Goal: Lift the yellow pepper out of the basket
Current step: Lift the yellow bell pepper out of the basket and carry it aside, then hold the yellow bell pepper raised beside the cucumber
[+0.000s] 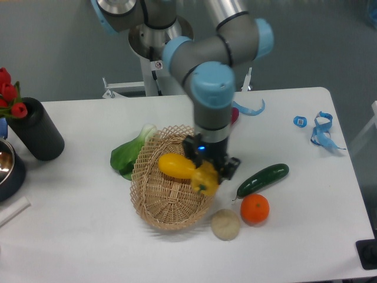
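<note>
The pepper [204, 178] hangs in the gripper [207, 171] above the right rim of the basket [159, 200], clear of the weave, so the lift appears done. The jaws pinch the pepper's sides. The mango-like fruit [175, 165] lies in the basket beside it.

Even, bright light from above, soft short shadows under the basket [159, 203] on the white surface [306, 236], mild glare on arm shells, slightly soft focus overall.
</note>
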Controlling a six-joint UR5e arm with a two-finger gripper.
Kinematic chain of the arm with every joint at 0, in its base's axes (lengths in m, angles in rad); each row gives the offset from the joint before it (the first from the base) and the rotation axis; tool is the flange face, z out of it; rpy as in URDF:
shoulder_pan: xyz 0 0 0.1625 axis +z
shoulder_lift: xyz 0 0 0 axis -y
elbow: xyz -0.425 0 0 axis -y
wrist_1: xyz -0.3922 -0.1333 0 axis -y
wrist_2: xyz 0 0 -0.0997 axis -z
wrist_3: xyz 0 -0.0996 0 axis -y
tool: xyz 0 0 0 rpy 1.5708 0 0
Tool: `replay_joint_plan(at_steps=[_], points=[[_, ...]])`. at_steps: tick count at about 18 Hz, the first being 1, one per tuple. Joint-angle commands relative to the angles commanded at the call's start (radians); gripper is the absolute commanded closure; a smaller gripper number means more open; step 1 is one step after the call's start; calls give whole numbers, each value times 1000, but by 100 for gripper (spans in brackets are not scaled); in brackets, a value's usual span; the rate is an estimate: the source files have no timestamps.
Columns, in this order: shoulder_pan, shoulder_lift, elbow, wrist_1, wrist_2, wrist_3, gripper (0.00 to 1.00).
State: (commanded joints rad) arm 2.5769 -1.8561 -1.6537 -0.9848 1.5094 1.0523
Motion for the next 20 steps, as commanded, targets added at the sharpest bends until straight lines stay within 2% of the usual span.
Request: replay_joint_plan(at_steps=[3, 8, 14, 20], points=[[22, -26, 28, -2, 6, 41, 81], [75, -37, 54, -15, 5, 110, 82], [147, -41, 45, -15, 3, 216, 82], [167, -45, 34, -12, 3, 255, 82]])
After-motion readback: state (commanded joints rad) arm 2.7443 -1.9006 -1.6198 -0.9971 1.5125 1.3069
